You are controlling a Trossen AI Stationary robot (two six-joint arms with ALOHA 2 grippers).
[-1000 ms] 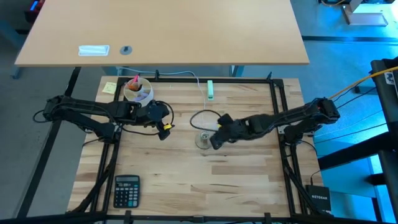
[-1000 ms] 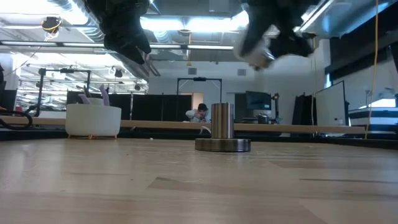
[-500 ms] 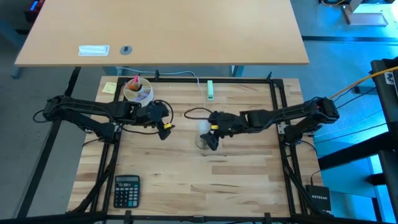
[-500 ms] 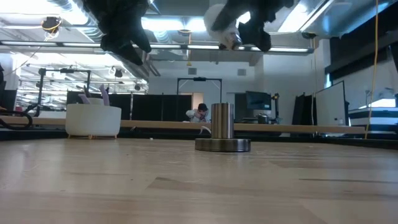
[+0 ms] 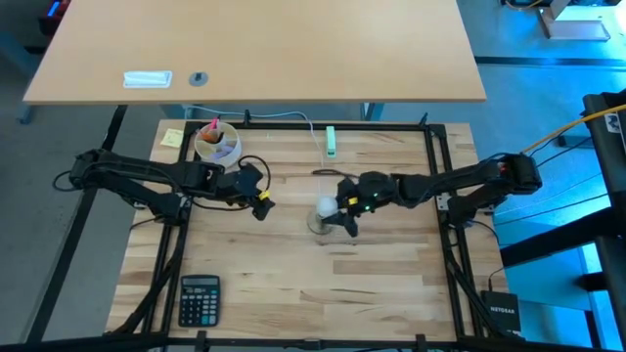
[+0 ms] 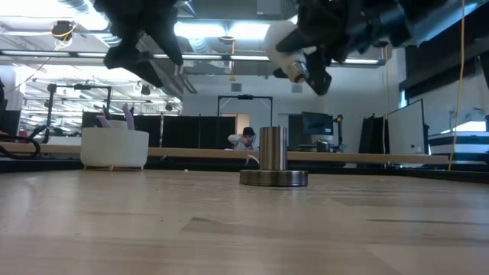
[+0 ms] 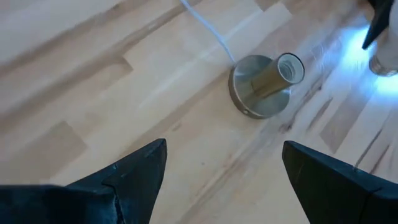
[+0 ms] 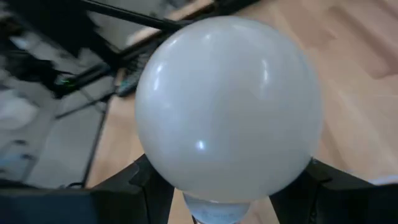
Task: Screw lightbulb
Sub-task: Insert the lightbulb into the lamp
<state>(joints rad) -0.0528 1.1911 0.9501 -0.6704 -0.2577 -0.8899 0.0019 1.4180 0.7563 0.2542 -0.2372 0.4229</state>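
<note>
The white lightbulb (image 5: 324,207) is in my right gripper (image 5: 339,210), which is shut on it in the air above the round grey metal socket (image 5: 319,224). In the low view the bulb (image 6: 284,42) is tilted, with its silvery screw base (image 6: 298,71) pointing down, well above the socket (image 6: 273,159). The socket stands upright on its flat base on the table. My left gripper (image 5: 260,201) hovers open and empty to the left of the socket; its wrist view looks down on the socket (image 7: 263,84). My right gripper pinches the bulb's glass globe (image 8: 229,109) between its two fingers (image 8: 149,183), on two opposite sides just above the neck. The arm reaches in from the table's right. The bulb is lifted clear, tilted, its screw base lowest and above the socket.
A white cup (image 5: 217,144) with small items stands at the far left, with a yellow note (image 5: 173,138) beside it. A pale green plug block (image 5: 332,140) and thin cord (image 5: 328,174) lie behind the socket. A calculator (image 5: 199,298) lies near the front left.
My right gripper has turned at the wrist and carried the bulb toward the table's left, to above the socket. The bulb has come into the high view and now hangs with its screw base downward.
</note>
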